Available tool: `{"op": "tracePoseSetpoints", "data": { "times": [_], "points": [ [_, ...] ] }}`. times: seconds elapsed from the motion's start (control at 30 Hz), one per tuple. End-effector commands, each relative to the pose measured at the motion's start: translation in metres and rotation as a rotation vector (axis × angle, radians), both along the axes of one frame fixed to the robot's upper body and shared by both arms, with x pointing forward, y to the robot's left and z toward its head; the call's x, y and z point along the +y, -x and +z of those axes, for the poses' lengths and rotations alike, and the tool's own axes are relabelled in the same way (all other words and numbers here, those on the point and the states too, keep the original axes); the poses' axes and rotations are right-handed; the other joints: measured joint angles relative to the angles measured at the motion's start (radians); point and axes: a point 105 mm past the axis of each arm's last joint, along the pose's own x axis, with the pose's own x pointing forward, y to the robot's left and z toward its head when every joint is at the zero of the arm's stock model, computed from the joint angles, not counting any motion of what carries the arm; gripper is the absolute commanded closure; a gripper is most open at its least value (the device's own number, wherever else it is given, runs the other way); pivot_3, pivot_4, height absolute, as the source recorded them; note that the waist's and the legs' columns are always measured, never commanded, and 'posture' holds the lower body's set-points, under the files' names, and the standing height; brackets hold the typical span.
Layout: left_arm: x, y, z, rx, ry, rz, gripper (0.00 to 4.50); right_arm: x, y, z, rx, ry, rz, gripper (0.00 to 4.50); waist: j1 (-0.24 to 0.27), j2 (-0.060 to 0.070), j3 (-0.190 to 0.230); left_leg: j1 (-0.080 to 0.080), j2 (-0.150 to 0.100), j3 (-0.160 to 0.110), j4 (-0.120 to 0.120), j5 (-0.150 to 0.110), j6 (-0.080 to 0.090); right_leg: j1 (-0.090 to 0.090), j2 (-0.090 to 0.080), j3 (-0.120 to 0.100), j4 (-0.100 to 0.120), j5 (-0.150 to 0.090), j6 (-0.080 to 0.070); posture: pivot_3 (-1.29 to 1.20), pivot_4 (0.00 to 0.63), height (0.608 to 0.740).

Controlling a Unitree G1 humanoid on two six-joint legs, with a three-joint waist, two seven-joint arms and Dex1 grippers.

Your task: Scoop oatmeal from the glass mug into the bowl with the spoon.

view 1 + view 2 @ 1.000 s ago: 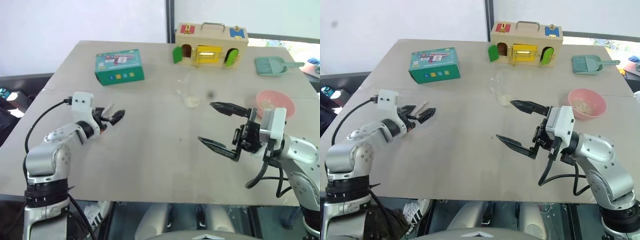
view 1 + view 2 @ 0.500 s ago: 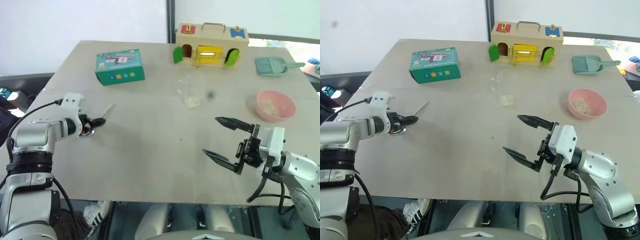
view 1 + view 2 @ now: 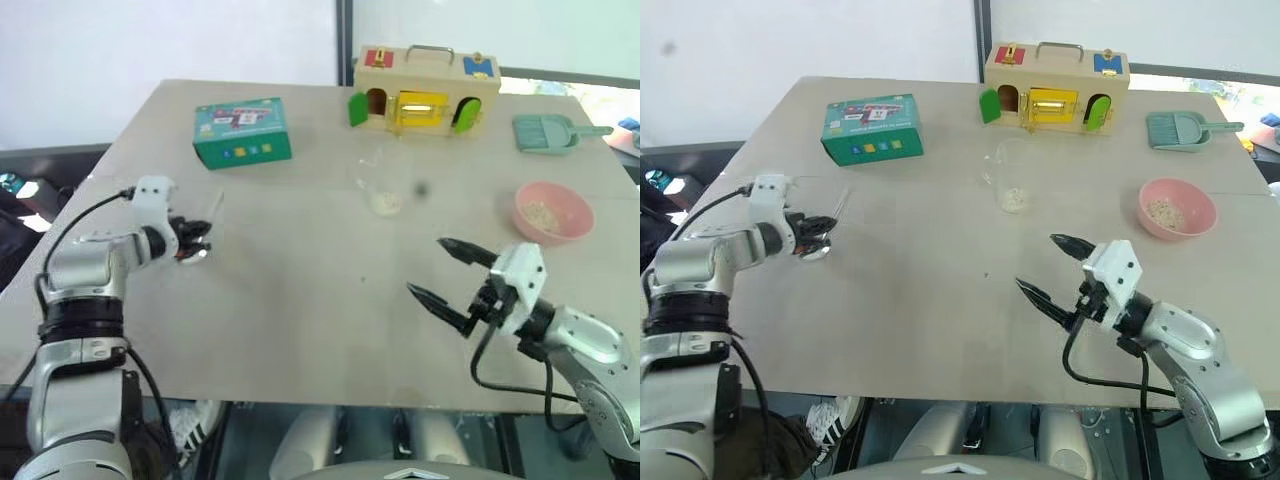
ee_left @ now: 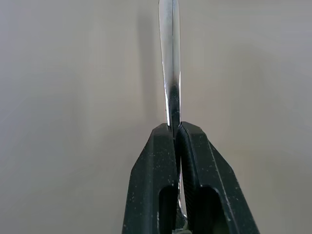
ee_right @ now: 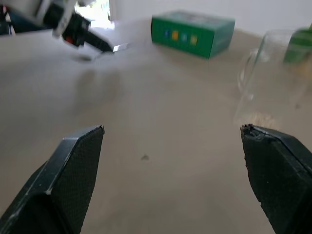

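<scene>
Between the two black fingers of your left gripper sits the slim shiny silver metal spoon, clamped by its handle, with the long thin stem running straight out ahead of the fingertips over the beige surface. Your right gripper hangs with its fingers spread wide apart, nothing between them. Ahead of that right gripper stands the small clear glass mug, with a small heap of pale beige oatmeal in its bottom. Off to the right gripper's right side, well apart from it, you have the small round pink bowl, some flakes already lying in it. Beyond your left gripper lies a green rectangular box.
</scene>
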Motion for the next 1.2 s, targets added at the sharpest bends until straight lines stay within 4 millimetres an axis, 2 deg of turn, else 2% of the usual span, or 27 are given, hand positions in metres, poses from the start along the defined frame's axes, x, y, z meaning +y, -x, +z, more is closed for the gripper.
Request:
{"op": "tracePoseSetpoints", "data": {
  "times": [0.03, 0.1, 0.27, 0.43, 0.53, 0.6, 0.67, 0.7, 0.87, 0.9, 0.93, 0.97, 1.17, 1.2],
  "points": [
    [-0.069, 0.024, 0.077, -0.487, -0.006, -0.287, 4.45, 0.013, -0.008, 0.035, 0.027, -0.107, 0.031, 0.0, -0.002, -0.002, 0.001, 0.0, 0.0, 0.001, 0.0, 0.0, 0.0, 0.0, 0.0, 0.0, 0.0, 0.0, 0.0, 0.0, 0.15, 0.74],
    [-0.103, 0.039, 0.078, -0.554, -0.033, -0.424, 4.45, 0.022, -0.018, 0.049, 0.035, -0.176, 0.048, 0.0, -0.005, -0.002, 0.001, 0.0, 0.001, 0.001, 0.0, 0.0, -0.001, 0.001, 0.0, 0.0, 0.0, 0.0, -0.001, 0.0, 0.15, 0.74],
    [-0.156, 0.065, 0.065, -0.67, -0.146, -0.721, 4.45, 0.044, -0.04, 0.069, 0.134, -0.26, 0.065, 0.0, -0.006, -0.001, 0.001, 0.001, 0.001, 0.001, -0.002, 0.002, 0.003, 0.0, 0.001, 0.001, 0.0, 0.0, -0.001, 0.0, 0.15, 0.74],
    [-0.166, 0.07, 0.046, -0.757, -0.308, -0.878, 4.45, 0.058, -0.051, 0.096, 0.238, -0.415, 0.103, 0.0, -0.004, -0.001, 0.001, 0.001, 0.001, 0.002, -0.002, 0.002, 0.004, 0.0, 0.001, 0.001, 0.0, 0.001, -0.002, 0.0, 0.15, 0.74],
    [-0.166, 0.069, 0.039, -0.782, -0.363, -0.926, 4.45, 0.061, -0.053, 0.098, 0.273, -0.417, 0.101, 0.0, -0.002, -0.001, 0.001, 0.0, 0.0, 0.002, -0.002, 0.002, 0.004, -0.001, 0.001, 0.001, -0.001, 0.001, -0.002, 0.0, 0.15, 0.74],
    [-0.168, 0.066, 0.038, -0.807, -0.384, -0.941, 4.45, 0.065, -0.053, 0.093, 0.309, -0.387, 0.1, 0.0, -0.002, -0.001, 0.001, 0.0, 0.0, 0.002, -0.002, 0.002, 0.004, -0.001, 0.001, 0.001, -0.002, 0.001, -0.002, 0.0, 0.15, 0.74],
    [-0.171, 0.065, 0.037, -0.835, -0.404, -0.946, 4.5, 0.067, -0.052, 0.089, 0.322, -0.366, 0.099, 0.53, -0.004, -0.001, 0.001, 0.0, 0.0, 0.002, -0.002, 0.002, 0.004, -0.001, 0.001, 0.001, -0.001, 0.001, -0.002, 0.0, 0.15, 0.74],
    [-0.171, 0.065, 0.038, -0.843, -0.395, -0.943, 4.5, 0.068, -0.051, 0.088, 0.336, -0.368, 0.104, 0.94, -0.004, -0.001, 0.001, 0.0, 0.0, 0.002, -0.002, 0.002, 0.004, -0.001, 0.001, 0.001, -0.001, 0.001, -0.002, 0.0, 0.15, 0.74],
    [-0.173, 0.064, 0.039, -0.868, -0.381, -0.93, 4.5, 0.072, -0.048, 0.077, 0.385, -0.322, 0.111, 3.36, -0.009, -0.001, 0.001, 0.0, 0.0, 0.002, -0.002, 0.002, 0.004, -0.001, 0.001, 0.001, -0.001, 0.001, -0.002, 0.0, 0.15, 0.74],
    [-0.173, 0.064, 0.038, -0.869, -0.381, -0.93, 4.5, 0.072, -0.048, 0.077, 0.386, -0.321, 0.111, 3.65, -0.009, -0.001, 0.001, 0.0, 0.0, 0.002, -0.002, 0.002, 0.004, -0.001, 0.001, 0.001, -0.001, 0.001, -0.002, 0.0, 0.15, 0.74],
    [-0.173, 0.064, 0.038, -0.872, -0.387, -0.934, 4.5, 0.071, -0.048, 0.078, 0.386, -0.327, 0.111, 4.28, -0.009, -0.001, 0.001, 0.0, 0.0, 0.002, -0.002, 0.002, 0.004, -0.001, 0.001, 0.001, -0.001, 0.001, -0.002, 0.0, 0.15, 0.74],
    [-0.173, 0.064, 0.037, -0.872, -0.384, -0.932, 4.5, 0.071, -0.049, 0.079, 0.384, -0.332, 0.11, 4.41, -0.009, -0.001, 0.001, 0.0, 0.0, 0.002, -0.002, 0.002, 0.004, -0.001, 0.001, 0.001, -0.001, 0.001, -0.002, 0.0, 0.15, 0.74],
    [-0.173, 0.062, 0.035, -0.87, -0.374, -0.922, 4.5, 0.067, -0.053, 0.082, 0.376, -0.348, 0.092, 4.41, -0.009, -0.001, 0.001, 0.0, 0.0, 0.002, -0.002, 0.002, 0.005, -0.001, 0.001, 0.001, 0.0, 0.001, -0.001, 0.0, 0.15, 0.74],
    [-0.172, 0.064, 0.034, -0.842, -0.328, -0.942, 4.5, 0.067, -0.054, 0.082, 0.377, -0.351, 0.089, 4.41, -0.009, -0.001, 0.001, 0.0, 0.0, 0.002, -0.002, 0.002, 0.005, -0.001, 0.001, 0.001, 0.0, 0.001, -0.001, 0.0, 0.15, 0.74]
  ]
}}
